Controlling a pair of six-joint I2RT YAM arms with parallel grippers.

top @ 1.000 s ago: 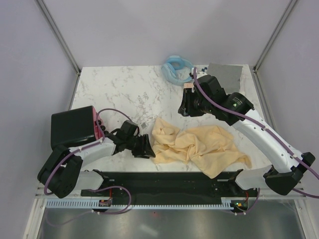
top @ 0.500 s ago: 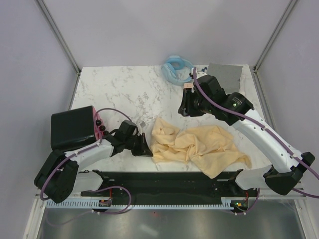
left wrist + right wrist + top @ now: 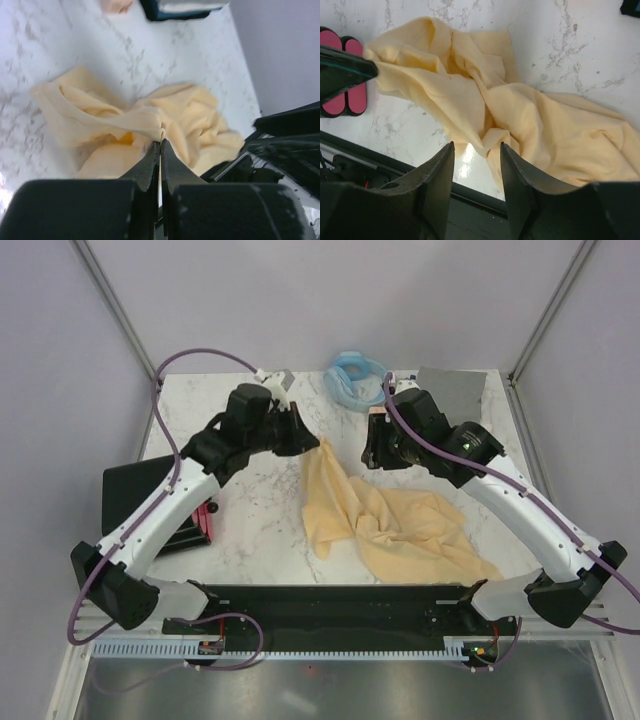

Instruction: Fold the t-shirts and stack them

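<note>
White marbled counter [image 3: 260, 520] fills the floor of a plain-walled cell, with the two arms reaching in from the near edge. A pale yellow t-shirt [image 3: 400, 530] lies crumpled across the middle and near right of the counter. One end is drawn up toward the far left into a narrow, taut peak, while the rest is spread in loose folds on the marble. The left tool [image 3: 312, 439] is at that peak. In the left wrist view its two fingers are pressed together, pinching a thin ridge of the yellow cloth [image 3: 190, 115] right at their tips [image 3: 160, 145]. The right tool [image 3: 378, 455] hangs just beyond the shirt's far edge, pointing down. In its own camera the fingers stand spread [image 3: 476, 146] with nothing between them, and the yellow shirt [image 3: 520, 115] lies below. A grey cloth [image 3: 455, 390] lies flat in the far right corner; it looks like a folded t-shirt, though it is partly hidden behind the right arm. Just left of it, at the far edge, is a light blue ring-shaped thing [image 3: 355, 375]. A black box [image 3: 135, 490] with a pink-red side [image 3: 207, 521] rests at the left edge of the counter, partly under the left arm and well apart from the yellow shirt.
</note>
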